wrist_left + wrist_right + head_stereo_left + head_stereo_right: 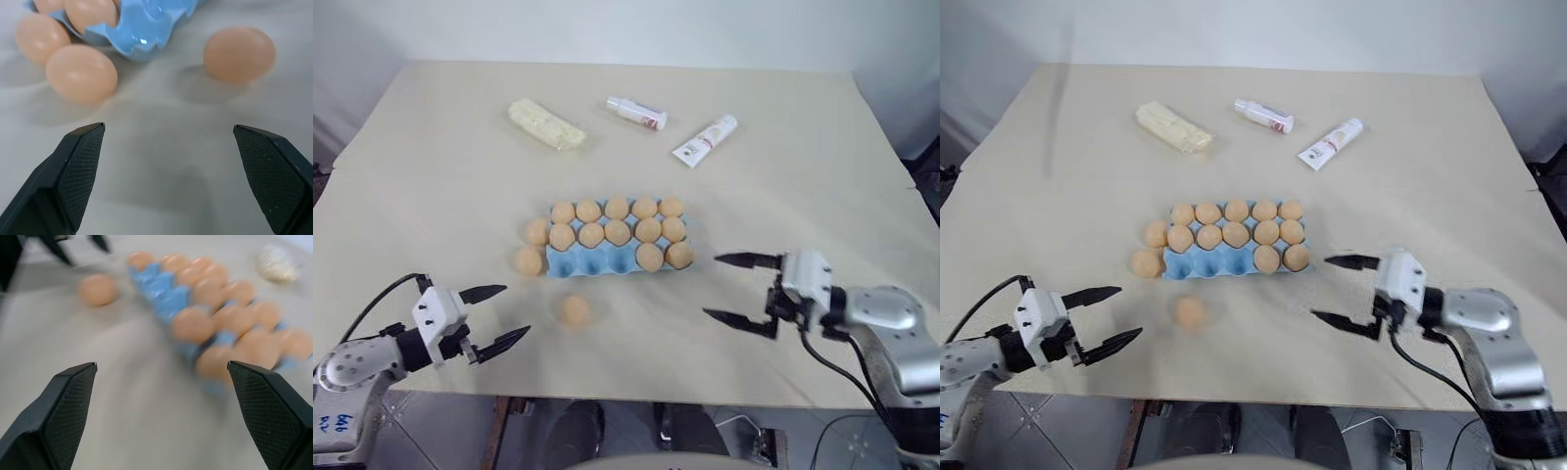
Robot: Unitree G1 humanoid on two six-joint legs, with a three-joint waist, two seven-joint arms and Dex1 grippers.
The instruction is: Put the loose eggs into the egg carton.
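Loose egg [575, 310] lies between open left end effector [495, 313] and open right end effector [740, 289].

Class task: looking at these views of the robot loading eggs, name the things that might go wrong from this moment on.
1. The loose egg in front of the egg carton lies on bare table; a nudge from the open left gripper may roll it toward the near edge.
2. Two eggs lie against the carton's left end, so fingers closing on one may knock the other or shift the carton.
3. Only the front row has empty cups; lowering an egg there may bump seated eggs.
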